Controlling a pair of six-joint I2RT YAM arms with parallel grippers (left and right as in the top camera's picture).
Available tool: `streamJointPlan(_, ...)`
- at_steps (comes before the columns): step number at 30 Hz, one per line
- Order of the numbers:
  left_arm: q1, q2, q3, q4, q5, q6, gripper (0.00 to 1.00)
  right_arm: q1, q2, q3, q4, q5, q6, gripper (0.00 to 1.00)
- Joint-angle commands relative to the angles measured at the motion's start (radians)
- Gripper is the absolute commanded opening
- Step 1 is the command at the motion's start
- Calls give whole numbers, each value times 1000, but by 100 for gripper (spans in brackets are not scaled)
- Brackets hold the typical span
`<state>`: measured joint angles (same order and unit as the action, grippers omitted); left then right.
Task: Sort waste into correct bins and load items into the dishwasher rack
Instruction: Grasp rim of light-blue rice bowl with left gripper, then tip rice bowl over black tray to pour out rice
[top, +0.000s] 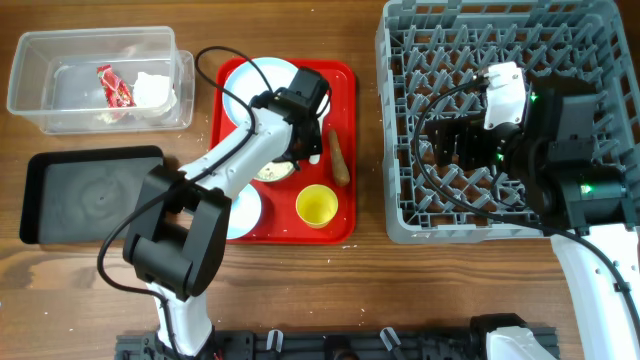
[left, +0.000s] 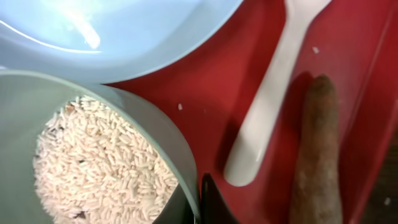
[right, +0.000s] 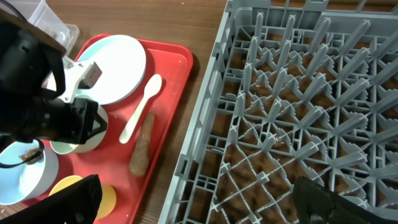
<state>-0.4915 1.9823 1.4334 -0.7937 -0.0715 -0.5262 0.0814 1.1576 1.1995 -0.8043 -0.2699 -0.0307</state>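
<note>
My left gripper (left: 199, 202) is shut on the rim of the mint green bowl (left: 134, 109), one finger inside and one outside; the bowl (top: 272, 172) holds white rice grains (left: 99, 155). The pale blue plate (top: 245, 85), white spoon (left: 267, 106), brown stick (top: 339, 157), yellow cup (top: 316, 206) and pale blue bowl (top: 243, 210) lie on the red tray (top: 340, 80). A small brown lump (right: 28, 154) lies in the blue bowl. The red wrapper (top: 113, 85) and tissue (top: 155, 90) lie in the clear tub (top: 20, 70). My right gripper (right: 205, 205) is open and empty above the dishwasher rack (top: 500, 40).
The black tray (top: 90, 195) lies at the left, below the clear tub, with nothing visible in it. The rack takes up the right of the table and holds no dishes. The left arm reaches over the red tray's left half.
</note>
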Motion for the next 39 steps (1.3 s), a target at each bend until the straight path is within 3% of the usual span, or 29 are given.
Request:
streamJointPlan(1,-2,-36,80,-56,23,2,4,0,6,19,3,-21,8,100)
streamJointPlan(7,38,-111,204,-182,155,1,4,0,6,19,3,-21,8,100)
streamJointPlan(12,205,-226,226,-309,270,10,4,0,6,19,3,-21,8,100)
streamJointPlan(19,630,-267,218,-523,404,301,4,0,6,19,3,-21,8,100)
streamJointPlan(26,989,-247,183,-482,619,438,4,0,31,19,4,-21,8,100)
streamJointPlan(32,1147,-179,80,-446,847,523,4,0,43,19,-1,-21,16,100)
streamJointPlan(36,1234,-101,36,-450,892,523,4,0,43,19,-6,-22,16,100)
streamJointPlan(39,1277,-45,22,-458,1020,523,4,0,43,19,-5,-21,15,100)
